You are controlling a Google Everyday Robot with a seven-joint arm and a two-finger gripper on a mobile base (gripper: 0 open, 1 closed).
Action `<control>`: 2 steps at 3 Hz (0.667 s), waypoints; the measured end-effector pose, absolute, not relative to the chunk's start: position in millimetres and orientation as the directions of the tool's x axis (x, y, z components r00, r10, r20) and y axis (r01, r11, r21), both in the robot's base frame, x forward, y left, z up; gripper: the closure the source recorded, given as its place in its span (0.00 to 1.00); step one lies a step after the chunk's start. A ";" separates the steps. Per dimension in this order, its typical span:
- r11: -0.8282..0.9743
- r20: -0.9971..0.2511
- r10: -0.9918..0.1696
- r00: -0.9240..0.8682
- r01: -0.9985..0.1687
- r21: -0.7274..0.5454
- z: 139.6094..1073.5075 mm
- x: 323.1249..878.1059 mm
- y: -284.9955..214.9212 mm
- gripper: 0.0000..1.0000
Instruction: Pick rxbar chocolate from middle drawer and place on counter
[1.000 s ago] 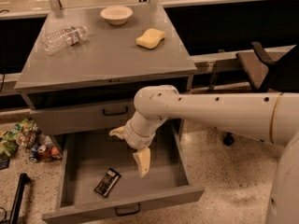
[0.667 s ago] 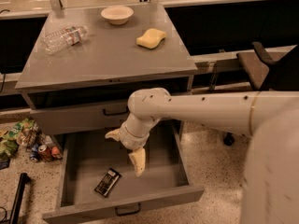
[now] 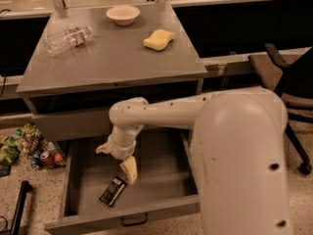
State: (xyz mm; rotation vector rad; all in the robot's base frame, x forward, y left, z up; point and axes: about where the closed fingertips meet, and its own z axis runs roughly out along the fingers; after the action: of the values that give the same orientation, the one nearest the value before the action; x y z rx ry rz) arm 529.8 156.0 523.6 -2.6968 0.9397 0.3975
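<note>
The rxbar chocolate (image 3: 113, 191), a flat black bar with pale lettering, lies on the floor of the middle drawer (image 3: 161, 180), which is pulled out. My gripper (image 3: 117, 160) hangs inside the drawer just above and slightly behind the bar, apart from it. Its pale fingertips (image 3: 129, 171) are spread open and hold nothing. The counter (image 3: 112, 58) is the grey top of the cabinet above.
On the counter lie a clear plastic bottle (image 3: 66, 39), a white bowl (image 3: 122, 14) and a yellow sponge (image 3: 159, 39). Snack bags and cans (image 3: 24, 146) lie on the floor to the left. A chair (image 3: 288, 77) stands to the right. My arm (image 3: 239, 146) fills the right foreground.
My arm and gripper have moved left inside the drawer, closer to the bar. The bar has not moved.
</note>
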 end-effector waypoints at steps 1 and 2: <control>-0.802 -0.215 -0.564 0.797 -0.591 -0.087 497.9 534.5 187.7 0.00; -0.799 -0.134 -0.592 0.795 -0.601 -0.035 485.0 532.4 202.7 0.00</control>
State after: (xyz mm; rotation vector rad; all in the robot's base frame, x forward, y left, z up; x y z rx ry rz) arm 532.4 202.7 485.0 -2.9037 0.9666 0.1787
